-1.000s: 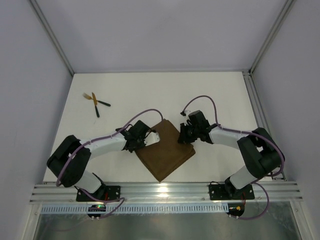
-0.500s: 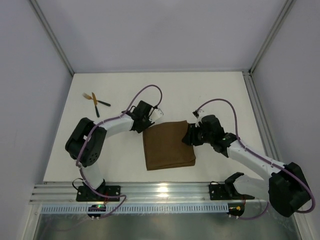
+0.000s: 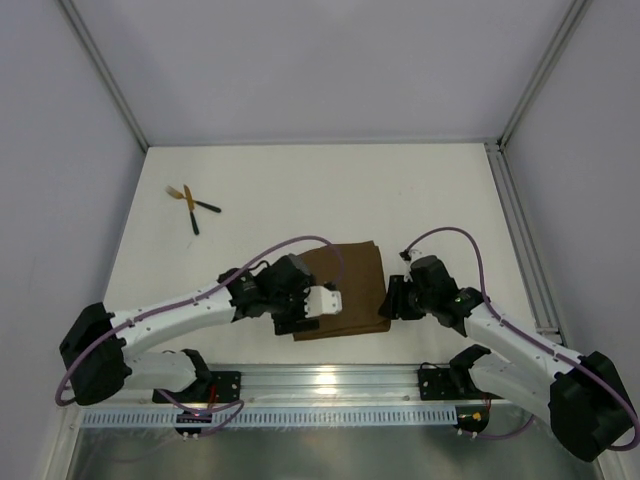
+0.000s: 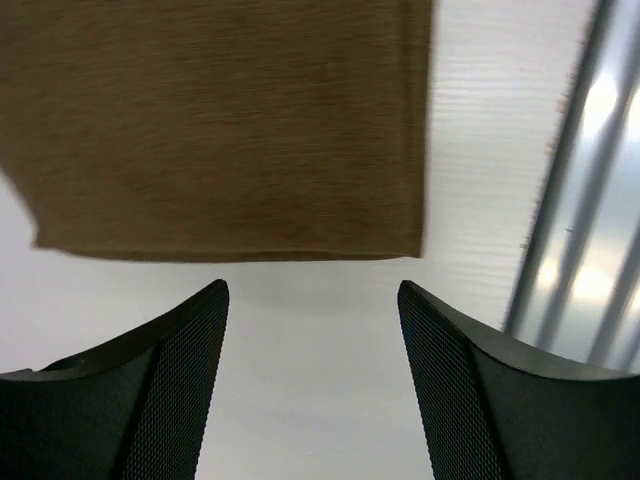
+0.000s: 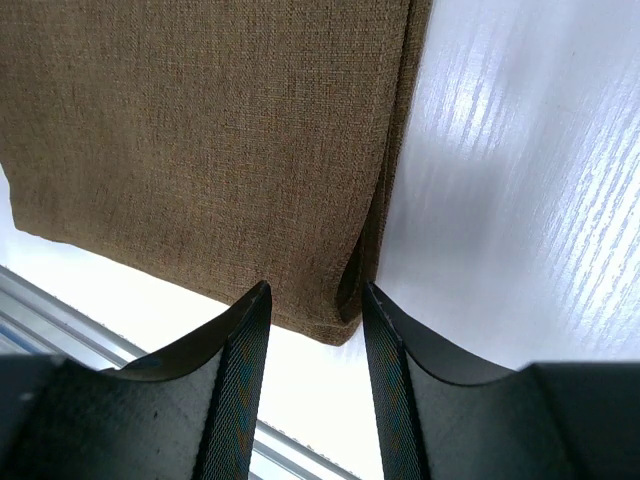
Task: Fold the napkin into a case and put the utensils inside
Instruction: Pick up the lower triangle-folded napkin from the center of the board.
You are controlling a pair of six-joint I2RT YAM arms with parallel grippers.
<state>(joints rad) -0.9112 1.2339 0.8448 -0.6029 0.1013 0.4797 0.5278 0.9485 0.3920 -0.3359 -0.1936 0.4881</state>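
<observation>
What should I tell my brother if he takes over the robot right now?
Left gripper: open, empty, just off the napkin's near left corner.
Right gripper: open, straddling the folded edge at its near right corner.
Napkin lies flat, folded to a rectangle.
Utensils lie crossed at the far left, untouched.
To do: fold it into a pocket, slide utensils in.

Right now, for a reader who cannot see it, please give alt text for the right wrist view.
A folded brown napkin lies flat on a white table, filling the upper left. Its layered edge runs down toward the right gripper, whose two black fingers stand apart, with the napkin's corner at the gap between them.
</observation>
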